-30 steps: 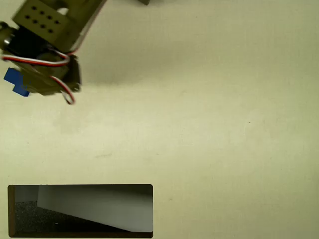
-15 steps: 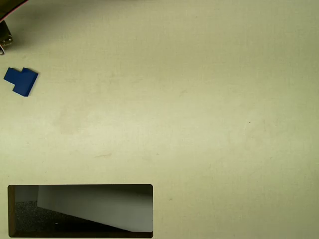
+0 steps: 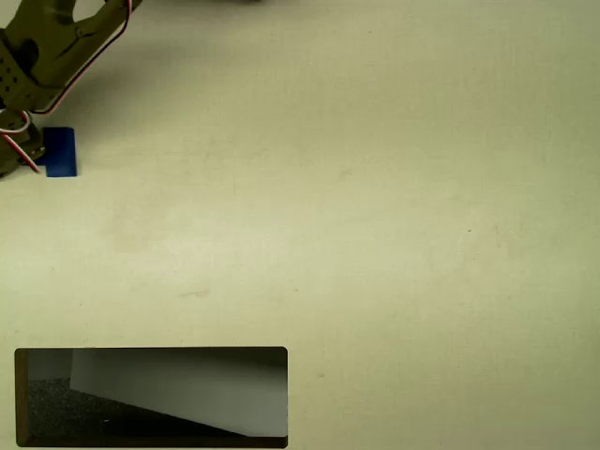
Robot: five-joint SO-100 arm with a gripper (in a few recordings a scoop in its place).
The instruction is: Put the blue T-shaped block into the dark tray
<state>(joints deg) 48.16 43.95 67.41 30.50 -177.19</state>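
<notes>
Overhead view. Blue T-shaped block (image 3: 60,152) sits on the pale table (image 3: 375,206) at the far left edge, upper part of the picture, partly covered on its left by the arm. Olive-green arm (image 3: 47,47) enters from the top-left corner, angled down toward the block, red and white wires looping along it. Gripper (image 3: 17,150) at the left edge, touching or just beside the block; jaw opening cannot be made out. Dark tray (image 3: 150,352) lies at bottom left, well apart from the block.

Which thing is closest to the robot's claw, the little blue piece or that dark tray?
The blue T-shaped block, right beside the arm at the overhead view's top left. The dark tray sits far below.
</notes>
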